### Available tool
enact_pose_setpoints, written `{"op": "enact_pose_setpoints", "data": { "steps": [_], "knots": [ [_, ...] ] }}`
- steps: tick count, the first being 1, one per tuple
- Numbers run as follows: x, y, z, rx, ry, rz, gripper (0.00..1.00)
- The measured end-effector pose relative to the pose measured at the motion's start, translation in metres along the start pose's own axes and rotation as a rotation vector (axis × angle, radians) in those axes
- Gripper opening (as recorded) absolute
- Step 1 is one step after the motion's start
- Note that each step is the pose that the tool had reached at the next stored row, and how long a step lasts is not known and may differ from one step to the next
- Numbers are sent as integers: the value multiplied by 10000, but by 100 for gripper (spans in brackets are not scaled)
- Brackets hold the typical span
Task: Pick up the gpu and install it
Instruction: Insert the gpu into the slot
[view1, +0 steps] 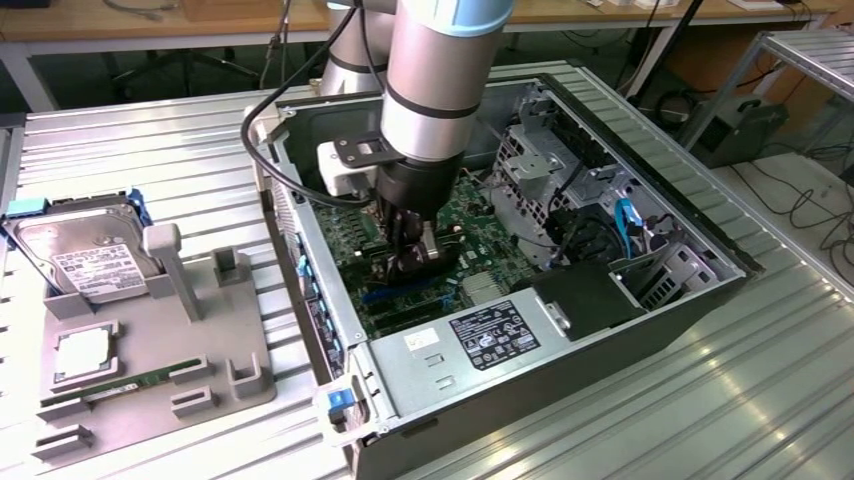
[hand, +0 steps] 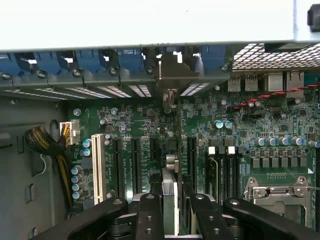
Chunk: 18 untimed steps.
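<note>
**A:** Where do we find the robot's hand (view1: 411, 260)?

**B:** We see the grey arm reaching down into an open black computer case (view1: 601, 335) lying on a ribbed metal table (view1: 160, 150); the hand hangs low over the green motherboard (hand: 125, 120).

**A:** And its state?

**B:** Its black fingers (hand: 150, 215) are clamped on the gpu (hand: 169, 192), a thin flat card seen edge-on in the wrist view.

**A:** Where exactly is the gpu?

**B:** It stands upright between the fingers, among the long black expansion slots; its silvery end bracket (hand: 171, 80) reaches the case's rear wall beside the blue clips; we cannot tell whether it is seated in a slot.

**A:** What else do we notice?

**B:** At the exterior view's left, a grey moulded fixture (view1: 227, 350) carries a silver labelled hard drive (view1: 80, 255) and a slim green RAM stick (view1: 127, 385), well apart from the hand.
</note>
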<state>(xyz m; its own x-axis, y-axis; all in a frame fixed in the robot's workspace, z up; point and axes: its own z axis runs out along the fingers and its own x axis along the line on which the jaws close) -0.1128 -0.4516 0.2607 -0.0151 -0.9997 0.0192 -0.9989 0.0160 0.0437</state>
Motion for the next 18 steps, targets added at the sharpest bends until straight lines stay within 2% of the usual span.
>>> {"op": "enact_pose_setpoints", "data": {
  "steps": [4,6,11,14,18],
  "knots": [
    [-1,-1,0,5,11,-255,26],
    [-2,-1,1,6,-3,-256,26],
    [-4,-1,0,4,-96,-242,26],
    [-4,-1,2,5,-107,-204,26],
    [-3,-1,3,0,-119,106,26]
  ]
}}
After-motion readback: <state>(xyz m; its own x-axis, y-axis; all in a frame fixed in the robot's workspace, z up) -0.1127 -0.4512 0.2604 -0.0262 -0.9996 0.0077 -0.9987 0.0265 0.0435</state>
